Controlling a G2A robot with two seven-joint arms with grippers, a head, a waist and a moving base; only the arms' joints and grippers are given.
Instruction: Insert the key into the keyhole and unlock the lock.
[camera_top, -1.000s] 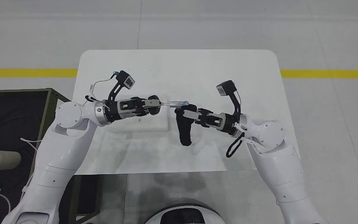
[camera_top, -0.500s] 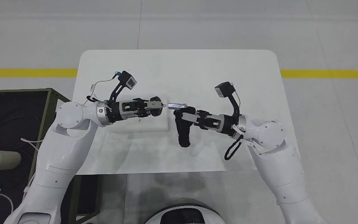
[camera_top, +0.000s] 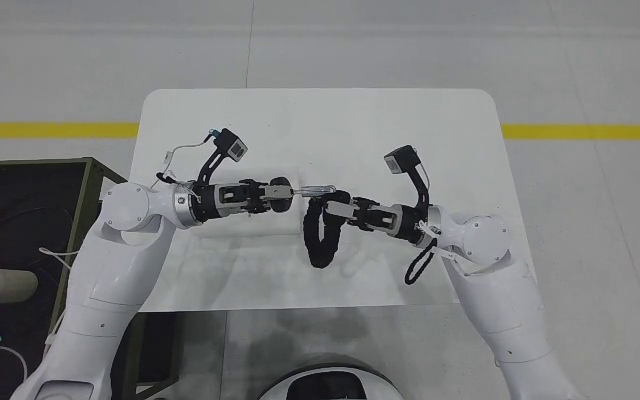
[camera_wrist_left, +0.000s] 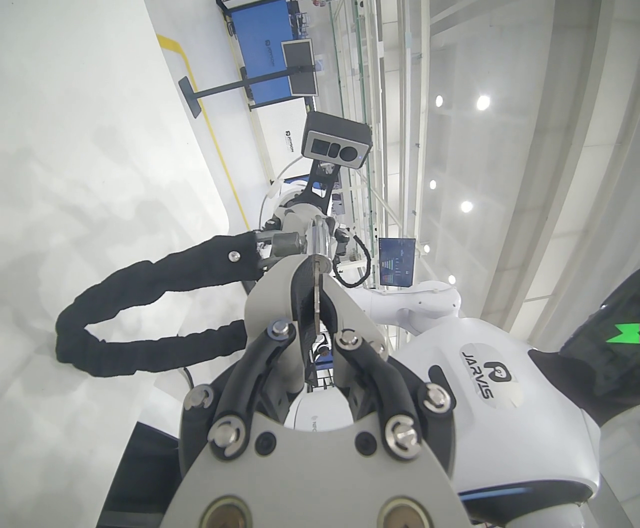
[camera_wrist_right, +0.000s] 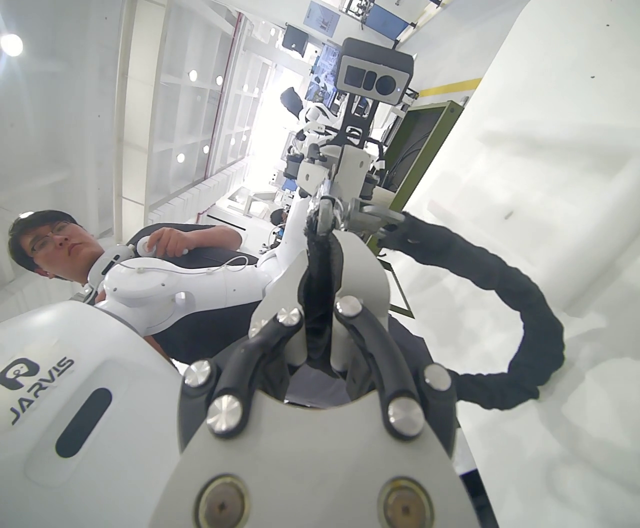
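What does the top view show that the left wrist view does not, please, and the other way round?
Top view, not left wrist: the dark green-framed box beside the white rounded-corner table, and that table's whole outline. Left wrist, not top: the flat silver metal key seen edge-on between the shut left jaws, pointing at the lock's silver metal body, plus ceiling lights. Shared: the key, the table and the lock's black fabric-sleeved cable loop.
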